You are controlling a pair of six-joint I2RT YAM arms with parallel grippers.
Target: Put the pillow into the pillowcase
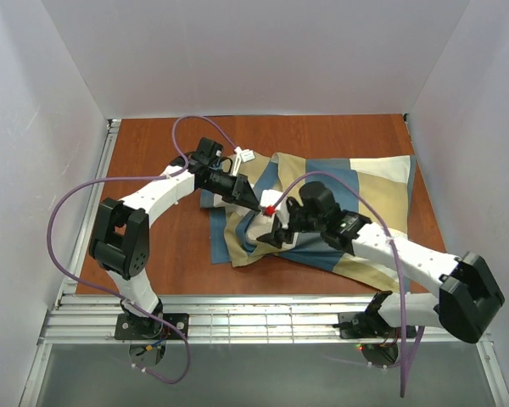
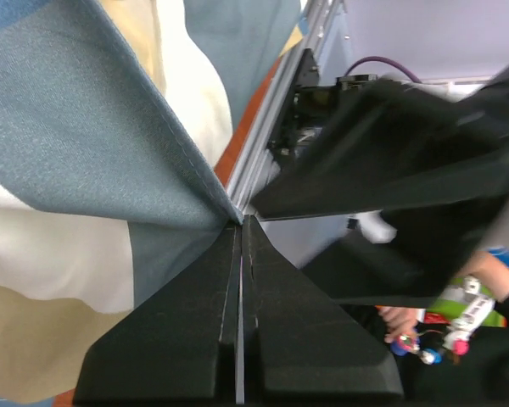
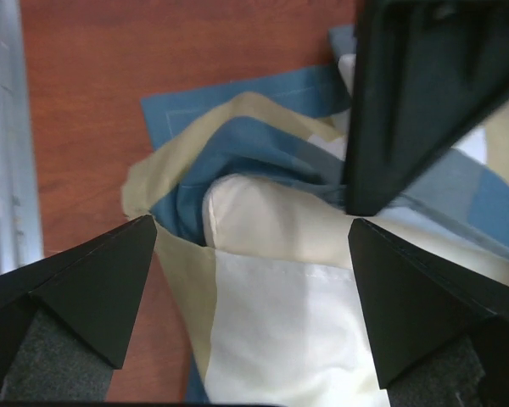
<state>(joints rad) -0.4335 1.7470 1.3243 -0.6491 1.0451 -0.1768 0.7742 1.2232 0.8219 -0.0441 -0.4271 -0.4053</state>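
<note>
The pillowcase, in blue, tan and cream blocks, lies rumpled on the brown table with its mouth facing left. The cream pillow shows as a rounded end inside that mouth; the rest is covered by cloth. My left gripper is shut, pinching the blue hem of the pillowcase at its tip and holding the edge up. My right gripper is open, its fingers on either side of the pillowcase's cream panel just in front of the pillow's end. In the top view it sits close beside the left gripper's tip.
A metal rail runs along the near table edge. White walls close in the left, back and right. A small white connector joins the purple cable to the left wrist. Purple cables loop off both arms.
</note>
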